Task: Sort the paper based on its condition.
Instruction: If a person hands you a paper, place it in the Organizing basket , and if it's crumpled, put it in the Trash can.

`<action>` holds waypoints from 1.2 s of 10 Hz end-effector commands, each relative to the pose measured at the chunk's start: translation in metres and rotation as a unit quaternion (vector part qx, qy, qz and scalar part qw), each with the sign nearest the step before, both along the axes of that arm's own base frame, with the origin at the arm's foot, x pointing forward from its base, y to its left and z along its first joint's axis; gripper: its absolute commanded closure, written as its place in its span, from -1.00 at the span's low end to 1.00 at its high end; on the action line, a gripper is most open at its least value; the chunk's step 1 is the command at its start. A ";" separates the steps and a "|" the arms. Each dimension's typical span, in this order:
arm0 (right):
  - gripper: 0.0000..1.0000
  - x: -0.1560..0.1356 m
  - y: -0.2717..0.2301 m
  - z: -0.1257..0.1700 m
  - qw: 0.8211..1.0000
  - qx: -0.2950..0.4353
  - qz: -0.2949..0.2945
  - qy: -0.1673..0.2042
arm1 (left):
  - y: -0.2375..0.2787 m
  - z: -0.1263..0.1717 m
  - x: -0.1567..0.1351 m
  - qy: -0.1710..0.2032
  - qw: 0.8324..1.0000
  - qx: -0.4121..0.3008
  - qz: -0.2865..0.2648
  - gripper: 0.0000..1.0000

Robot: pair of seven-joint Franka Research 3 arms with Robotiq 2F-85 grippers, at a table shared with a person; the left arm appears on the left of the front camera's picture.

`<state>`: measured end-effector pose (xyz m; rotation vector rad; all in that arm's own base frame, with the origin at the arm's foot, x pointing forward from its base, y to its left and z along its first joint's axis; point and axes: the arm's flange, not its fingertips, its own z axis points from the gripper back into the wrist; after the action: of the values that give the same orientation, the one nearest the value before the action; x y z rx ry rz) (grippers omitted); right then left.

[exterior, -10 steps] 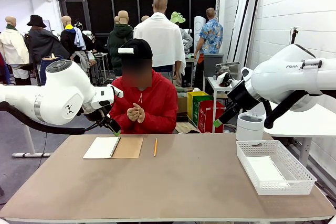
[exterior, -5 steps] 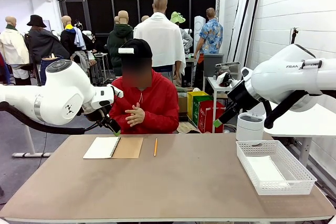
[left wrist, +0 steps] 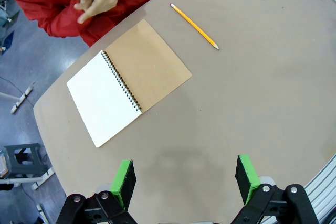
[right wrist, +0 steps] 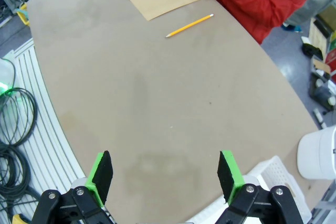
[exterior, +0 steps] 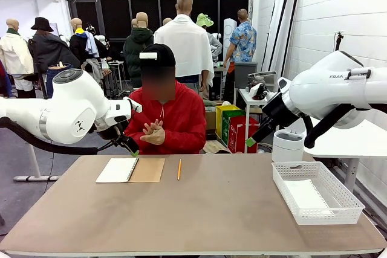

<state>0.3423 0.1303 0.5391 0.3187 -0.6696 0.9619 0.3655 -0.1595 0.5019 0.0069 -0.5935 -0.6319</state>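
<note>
Front view: paper (exterior: 305,196) in basket (exterior: 319,216), well apart from both spread, empty jaws.

Left gripper (left wrist: 184,162), right gripper (right wrist: 165,155); both spread wide

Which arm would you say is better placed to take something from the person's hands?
Left, probably: the left end effector hangs open close to the person's hands, while the right end effector, also open, is farther off toward the basket.
</note>
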 end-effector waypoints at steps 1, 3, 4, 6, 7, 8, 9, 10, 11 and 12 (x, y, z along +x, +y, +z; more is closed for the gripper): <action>-1.00 0.001 0.001 0.000 1.000 0.005 0.003 0.000 | 0.001 -0.001 0.001 -0.002 1.000 0.000 -0.003 -1.00; -1.00 0.001 0.001 0.000 1.000 0.005 0.003 0.000 | 0.001 -0.001 0.001 -0.002 1.000 0.000 -0.003 -1.00; -1.00 0.001 0.001 0.000 1.000 0.005 0.003 0.000 | 0.001 -0.001 0.001 -0.002 1.000 0.000 -0.003 -1.00; -1.00 0.001 0.001 0.000 1.000 0.005 0.003 0.000 | 0.001 -0.001 0.001 -0.002 1.000 0.000 -0.003 -1.00; -1.00 0.001 0.001 0.000 1.000 0.005 0.003 0.000 | 0.001 -0.001 0.001 -0.002 1.000 0.000 -0.003 -1.00; -1.00 0.001 0.001 0.000 1.000 0.005 0.003 0.000 | 0.001 -0.001 0.001 -0.002 1.000 0.000 -0.003 -1.00; -1.00 0.001 0.001 0.000 1.000 0.005 0.003 0.000 | 0.001 -0.001 0.001 -0.002 1.000 0.000 -0.003 -1.00; -1.00 0.001 0.001 0.000 1.000 0.005 0.003 0.000 | 0.001 -0.001 0.001 -0.002 1.000 0.000 -0.003 -1.00; -1.00 0.001 0.001 0.000 1.000 0.005 0.003 0.000 | 0.001 -0.001 0.001 -0.002 1.000 0.000 -0.003 -1.00; -1.00 0.001 0.001 0.000 1.000 0.005 0.003 0.000 | 0.001 -0.001 0.001 -0.002 1.000 0.000 -0.003 -1.00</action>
<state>0.3423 0.1303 0.5391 0.3187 -0.6696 0.9619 0.3655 -0.1595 0.5019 0.0069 -0.5935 -0.6319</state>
